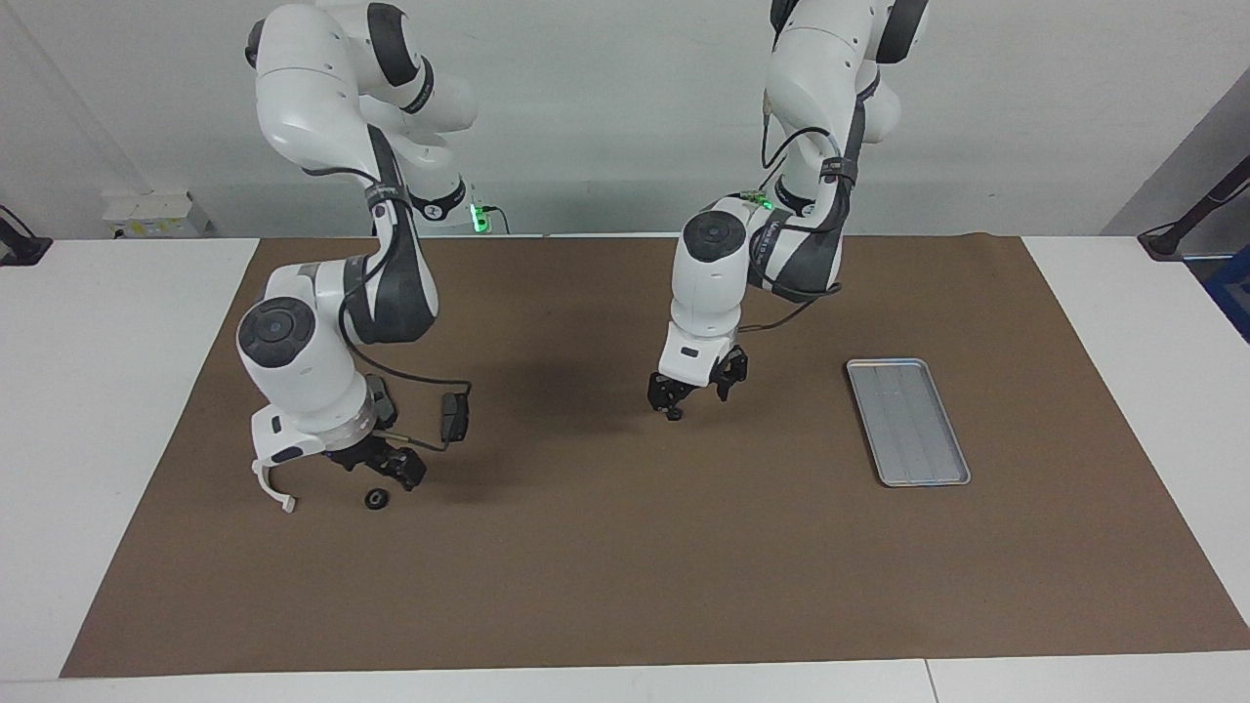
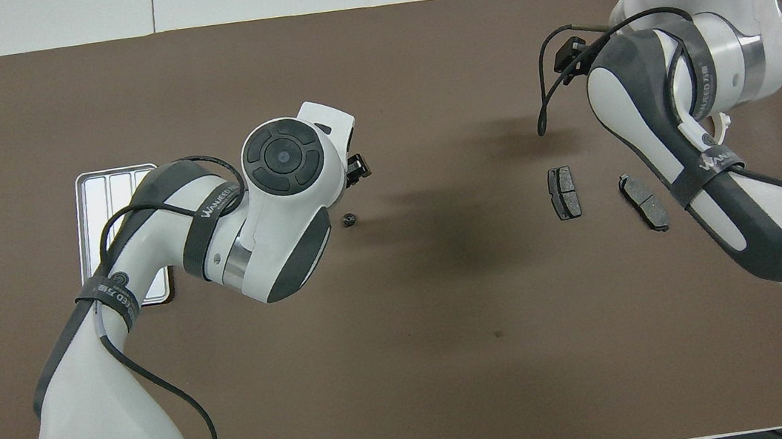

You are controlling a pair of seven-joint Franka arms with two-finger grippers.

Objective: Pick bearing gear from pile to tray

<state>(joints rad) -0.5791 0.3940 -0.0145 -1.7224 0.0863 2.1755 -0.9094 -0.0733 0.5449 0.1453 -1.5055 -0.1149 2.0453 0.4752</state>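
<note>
A white desk against a pale wall carries a large brown mat, and two white robot arms reach down over it.

The silver-grey tray lies flat on the mat toward the left arm's end of the desk, with nothing in it. In the overhead view the left arm's elbow covers part of it.

The left gripper hangs low over the middle of the mat, its fingers apart. A small black bearing gear lies on the mat just under its tips; the fingers do not touch it.

The pile is scattered toward the right arm's end of the desk. Two dark grey pads lie side by side but apart. A white arc bracket lies close to that end's edge of the mat, mostly hidden by the right arm. A second black round piece lies on the mat between the bracket and the desk's front edge side of the pads.

The right gripper hovers near that round piece, fingers apart and holding nothing.
</note>
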